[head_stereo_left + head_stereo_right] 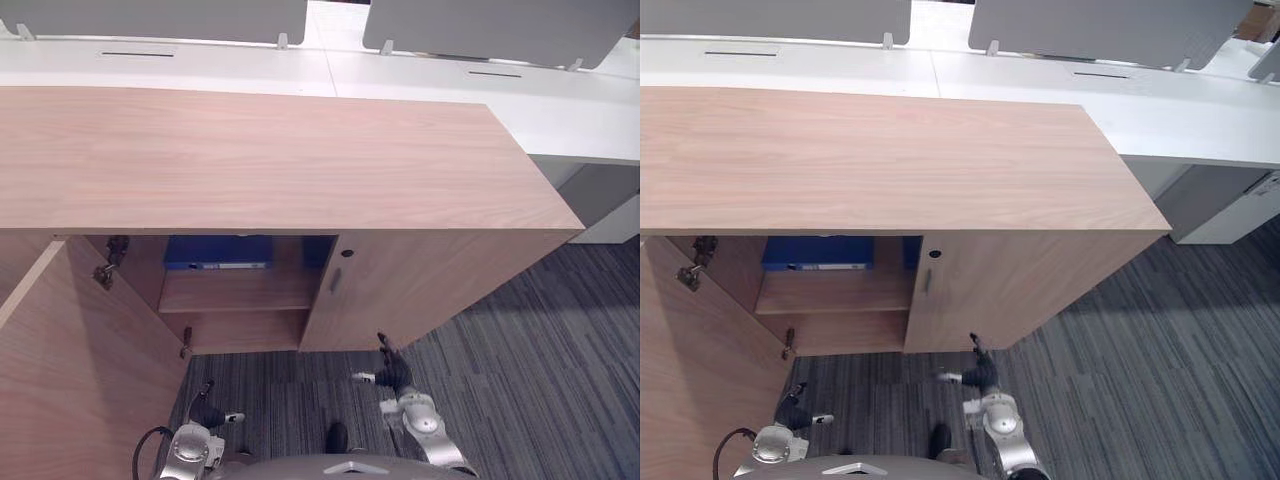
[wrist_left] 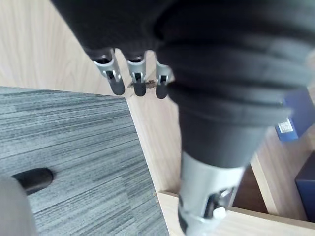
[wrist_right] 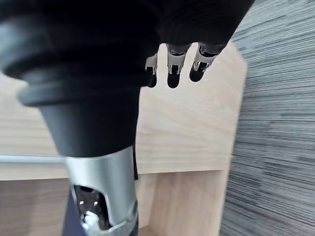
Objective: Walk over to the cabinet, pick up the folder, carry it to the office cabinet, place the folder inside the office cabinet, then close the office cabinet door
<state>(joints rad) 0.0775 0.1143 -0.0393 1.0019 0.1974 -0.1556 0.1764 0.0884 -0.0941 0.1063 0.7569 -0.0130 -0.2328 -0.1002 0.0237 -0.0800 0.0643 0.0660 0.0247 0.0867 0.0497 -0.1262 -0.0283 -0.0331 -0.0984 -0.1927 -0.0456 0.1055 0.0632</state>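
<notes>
We found the folder point(image 1: 218, 252) lying on the shelf point(image 1: 235, 291) inside the office cabinet point(image 1: 250, 160), centre-left of frame. The left hand point(image 1: 207, 413) and right hand point(image 1: 392, 373), near the bottom edge, were empty, fingers relaxed apart. The door point(image 1: 60, 380) stood open at lower left; closing it remained, we judged.

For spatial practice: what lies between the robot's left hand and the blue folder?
Left eye view: bare carpet, then the wooden shelf, between left hand and blue folder.

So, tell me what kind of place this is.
Most likely an office: a wood cabinet with a blue folder on its shelf, white desks with grey divider screens behind it, and grey carpet.
</notes>
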